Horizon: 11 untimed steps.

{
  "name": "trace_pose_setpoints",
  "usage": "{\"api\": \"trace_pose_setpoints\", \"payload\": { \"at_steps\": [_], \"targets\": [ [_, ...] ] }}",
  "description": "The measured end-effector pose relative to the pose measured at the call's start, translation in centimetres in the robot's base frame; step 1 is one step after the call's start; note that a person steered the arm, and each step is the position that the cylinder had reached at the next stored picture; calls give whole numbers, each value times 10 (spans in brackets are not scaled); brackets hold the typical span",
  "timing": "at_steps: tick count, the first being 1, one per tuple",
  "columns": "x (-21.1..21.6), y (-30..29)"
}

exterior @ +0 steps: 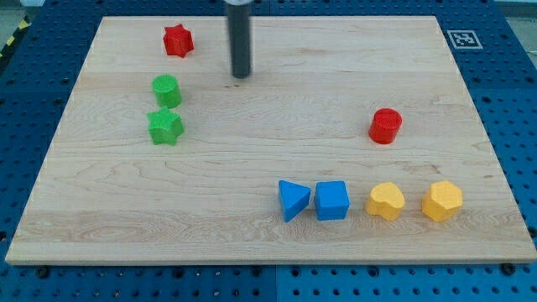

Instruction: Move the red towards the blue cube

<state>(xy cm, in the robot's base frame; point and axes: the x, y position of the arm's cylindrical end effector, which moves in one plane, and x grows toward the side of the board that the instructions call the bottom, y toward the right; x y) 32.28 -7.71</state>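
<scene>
The arm's tip (242,75) touches nothing, the red star (178,40) near on its left and the red cylinder (386,126) well off to its lower right above and right of the blue cube (332,201); either likely slides light and stiff, pushed on the far side.

Rod: straight, round in section, dark grey to near black, with a smooth matte finish. A faint paler sheen runs lengthwise down one side. Slight taper towards the tip. My tip (242,76) is blunt and flat-ended, same dark colour as the shaft. At the view's top edge the rod meets a slightly wider, lighter grey collar, cut off by the frame. No cables, screws or markings can be made out on it.
</scene>
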Motion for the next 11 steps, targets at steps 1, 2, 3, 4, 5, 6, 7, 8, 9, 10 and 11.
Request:
{"api": "trace_pose_setpoints", "payload": {
  "at_steps": [1,2,3,4,5,6,7,8,9,10,11],
  "targets": [
    [-11,-96],
    [-21,-180],
    [-75,-206],
    [-91,-188],
    [-90,-146],
    [-79,-87],
    [-46,-55],
    [-21,-31],
    [-19,-15],
    [-19,-25],
    [-17,-44]
  ]
}}
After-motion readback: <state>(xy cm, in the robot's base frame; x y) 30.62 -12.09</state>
